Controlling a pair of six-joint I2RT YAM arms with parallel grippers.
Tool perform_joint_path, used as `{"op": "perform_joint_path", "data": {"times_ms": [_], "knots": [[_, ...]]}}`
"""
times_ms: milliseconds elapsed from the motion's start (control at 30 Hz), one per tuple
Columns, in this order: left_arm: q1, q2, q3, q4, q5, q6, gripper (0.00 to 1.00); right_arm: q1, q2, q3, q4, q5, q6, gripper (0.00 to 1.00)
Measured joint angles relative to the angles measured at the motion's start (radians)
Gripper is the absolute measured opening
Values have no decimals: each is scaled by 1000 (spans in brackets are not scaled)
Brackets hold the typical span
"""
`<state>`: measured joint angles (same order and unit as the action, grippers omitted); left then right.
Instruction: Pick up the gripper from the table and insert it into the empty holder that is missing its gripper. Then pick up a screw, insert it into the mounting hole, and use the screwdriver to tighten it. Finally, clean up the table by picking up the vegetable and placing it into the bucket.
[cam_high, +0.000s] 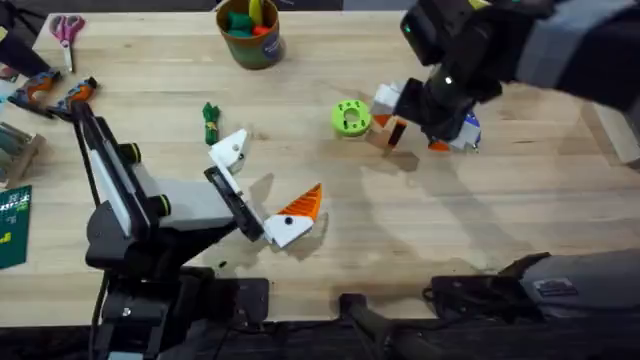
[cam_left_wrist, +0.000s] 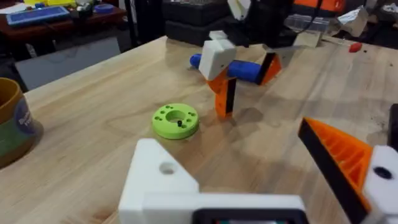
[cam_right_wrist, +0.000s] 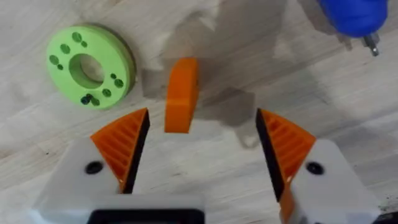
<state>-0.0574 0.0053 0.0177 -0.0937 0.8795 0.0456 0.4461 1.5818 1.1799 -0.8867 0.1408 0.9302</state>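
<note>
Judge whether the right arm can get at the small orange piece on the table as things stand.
Probably yes: the right gripper hangs open right over the orange piece, with bare wood around it; the green disc and screwdriver lie off to the sides.

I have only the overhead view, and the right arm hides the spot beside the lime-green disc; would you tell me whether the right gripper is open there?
Observer: Yes, the right gripper is open, and the orange fingertip piece stands upright between its fingertips, touching neither of the pads.
Operator: Thank you. Where is the screwdriver?
Observer: The blue screwdriver lies flat on the table just beyond that gripper.
Operator: And the empty holder?
Observer: The white holder bears no pad, and its mounting hole is empty.
</note>
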Motion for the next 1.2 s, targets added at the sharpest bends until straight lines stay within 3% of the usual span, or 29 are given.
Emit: {"op": "perform_joint_path", "data": {"times_ms": [233,867,1100,1167,1200], "knots": [[0,0,0,0,0,0,985,0,145,182,-77,-7,-45,993],[0,0,0,0,0,0,985,-24,187,191,-115,-34,-1,974],[0,0,0,0,0,0,985,-24,187,191,-128,-34,5,806],[0,0,0,0,0,0,985,-24,187,191,-129,-35,9,660],[0,0,0,0,0,0,985,-24,187,191,-128,-35,7,537]]}}
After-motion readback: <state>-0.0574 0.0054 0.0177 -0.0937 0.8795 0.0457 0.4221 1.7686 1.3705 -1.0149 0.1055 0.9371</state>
